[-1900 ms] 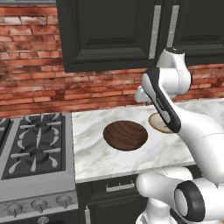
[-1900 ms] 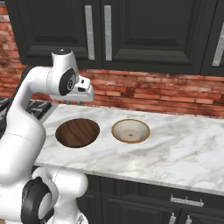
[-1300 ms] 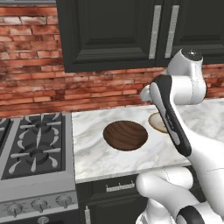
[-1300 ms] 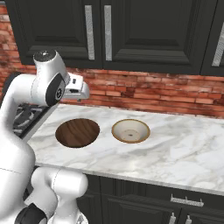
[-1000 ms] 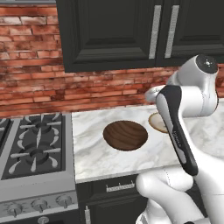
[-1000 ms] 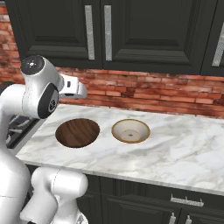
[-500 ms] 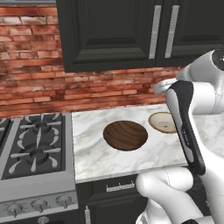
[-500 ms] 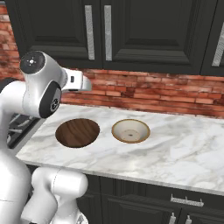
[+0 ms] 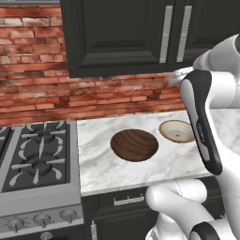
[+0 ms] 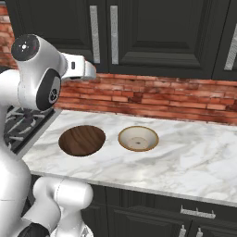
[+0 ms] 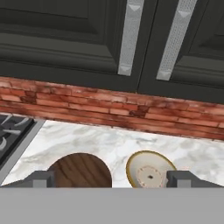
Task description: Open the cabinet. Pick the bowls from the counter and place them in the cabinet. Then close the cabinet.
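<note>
**Facing shut cabinet doors, jaws spread and empty**

Hovering high above the counter, the gripper holds its fingers wide apart with nothing between them. Both cabinet doors are closed (silver handles side by side). The dark wooden bowl and cream bowl sit near each other on the marble, beside the stovetop.

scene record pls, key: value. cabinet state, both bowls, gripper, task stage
cabinet: both doors shut, bar handles side by side
brown bowl: on counter, nearer the stovetop
cream bowl: on counter, beside the brown bowl, not touching it
gripper: jaws wide open, empty, raised above the bowls, facing the cabinet handles
task stage: cabinet not yet opened, no bowl moved
</note>
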{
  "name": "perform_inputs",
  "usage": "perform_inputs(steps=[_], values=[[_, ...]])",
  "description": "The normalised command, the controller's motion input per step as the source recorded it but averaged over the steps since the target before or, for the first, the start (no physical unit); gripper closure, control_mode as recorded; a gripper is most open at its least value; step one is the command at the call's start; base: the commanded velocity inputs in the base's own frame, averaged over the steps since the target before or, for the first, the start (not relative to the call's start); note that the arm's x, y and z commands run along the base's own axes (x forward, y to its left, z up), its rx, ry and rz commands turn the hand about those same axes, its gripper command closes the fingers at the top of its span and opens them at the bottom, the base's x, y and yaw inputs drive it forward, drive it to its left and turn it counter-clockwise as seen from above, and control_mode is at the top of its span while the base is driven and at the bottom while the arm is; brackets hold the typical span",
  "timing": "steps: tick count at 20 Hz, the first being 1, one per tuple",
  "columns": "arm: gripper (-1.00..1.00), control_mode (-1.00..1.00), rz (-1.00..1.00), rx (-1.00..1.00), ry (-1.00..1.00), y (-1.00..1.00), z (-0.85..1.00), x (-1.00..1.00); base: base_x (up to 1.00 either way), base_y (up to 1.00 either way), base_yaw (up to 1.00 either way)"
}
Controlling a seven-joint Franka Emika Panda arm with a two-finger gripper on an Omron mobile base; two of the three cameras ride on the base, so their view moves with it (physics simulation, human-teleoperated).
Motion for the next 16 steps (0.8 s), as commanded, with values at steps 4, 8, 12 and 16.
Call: perform_inputs(steps=[4,8,12,16], values=[[-1.00,-1.00,0.00,0.00,-0.06,0.00,0.08,0.27,0.00,0.00,0.00],[-1.00,-1.00,0.00,0.00,-0.07,0.01,0.00,0.40,0.00,0.00,0.00],[-1.00,-1.00,0.02,0.00,-0.02,0.00,0.05,0.36,0.00,0.00,0.00],[-1.00,-1.00,0.02,0.00,-0.04,-0.08,0.17,0.24,0.00,0.00,0.00]])
